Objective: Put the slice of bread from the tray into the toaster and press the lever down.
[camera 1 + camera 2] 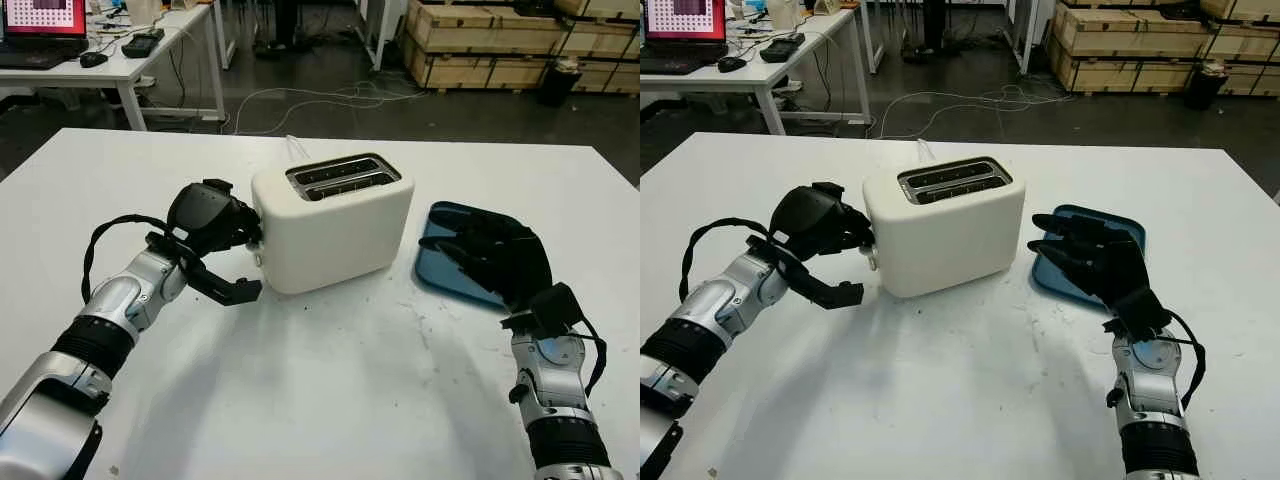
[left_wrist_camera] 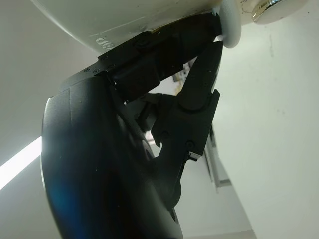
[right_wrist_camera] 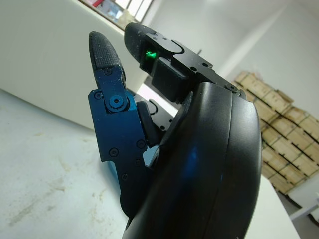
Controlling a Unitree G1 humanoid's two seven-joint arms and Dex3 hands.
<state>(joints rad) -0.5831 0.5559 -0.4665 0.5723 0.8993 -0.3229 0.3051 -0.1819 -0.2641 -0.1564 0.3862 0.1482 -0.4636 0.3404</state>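
A white two-slot toaster (image 1: 335, 220) stands mid-table, its dark slots facing up. My left hand (image 1: 248, 262) is at the toaster's left end. Its upper fingertips (image 2: 212, 47) touch the white lever knob (image 2: 230, 27), and the thumb's tip is close to them. It grips nothing, but it is nearly shut. Right of the toaster lies a blue tray (image 1: 440, 215). My right hand (image 1: 480, 250) hovers open over the tray and hides most of it, holding nothing.
A chrome dial (image 2: 279, 6) sits beside the lever. The toaster's white cord (image 1: 295, 148) trails off the table's far edge. Beyond are a desk with a laptop (image 1: 40, 30) and stacked wooden crates (image 1: 500, 40). Bare white tabletop (image 1: 340, 380) lies in front of the toaster.
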